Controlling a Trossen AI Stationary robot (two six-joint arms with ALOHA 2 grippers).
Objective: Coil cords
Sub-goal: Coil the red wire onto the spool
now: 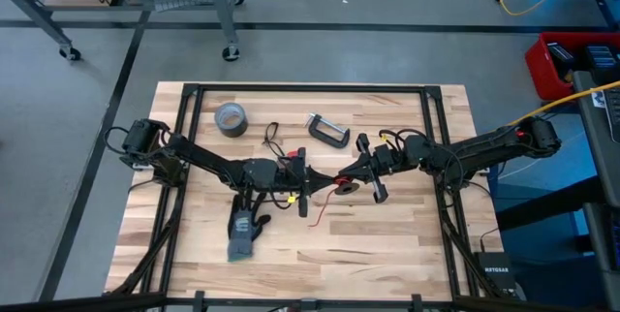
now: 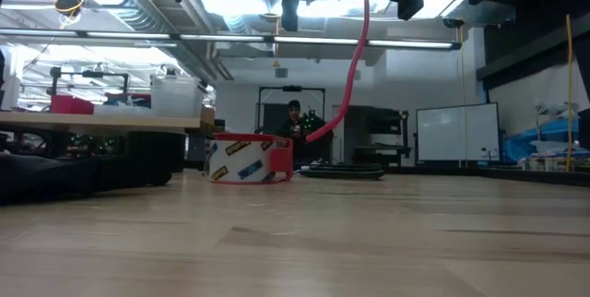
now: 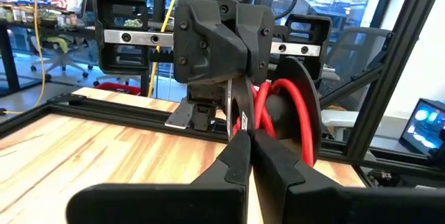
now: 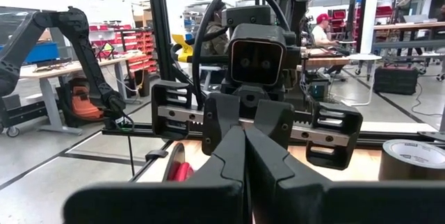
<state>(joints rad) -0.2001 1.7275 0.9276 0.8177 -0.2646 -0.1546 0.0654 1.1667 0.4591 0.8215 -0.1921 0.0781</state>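
My two grippers meet tip to tip above the middle of the table, the left gripper (image 1: pixel 312 178) (image 3: pixel 247 137) and the right gripper (image 1: pixel 339 178) (image 4: pixel 243 139), both shut. The red cord (image 3: pixel 278 109) loops beside their fingertips against a dark spool. One red strand (image 2: pixel 355 57) hangs down from them toward the table (image 1: pixel 315 210). The black cord (image 1: pixel 271 138) lies looped on the table, farther back. My left gripper is shut where the red loops begin (image 3: pixel 256 131), its fingers level and coming from the table's left. Its own fingers hide the exact place of contact. The cord is lifted clear there. My right gripper, level from the table's right, has the red loops (image 3: pixel 263 106) at its fingers (image 3: pixel 233 113). Its fingers hide which part it pinches. The loops hang beside it, above the table.
A tape roll (image 1: pixel 231 118) (image 2: pixel 249 159) lies at the far left and a C-clamp (image 1: pixel 327 130) behind the grippers. A dark glove (image 1: pixel 244 234) lies near the front edge. Bare wood (image 1: pixel 387 244) stretches along the near right.
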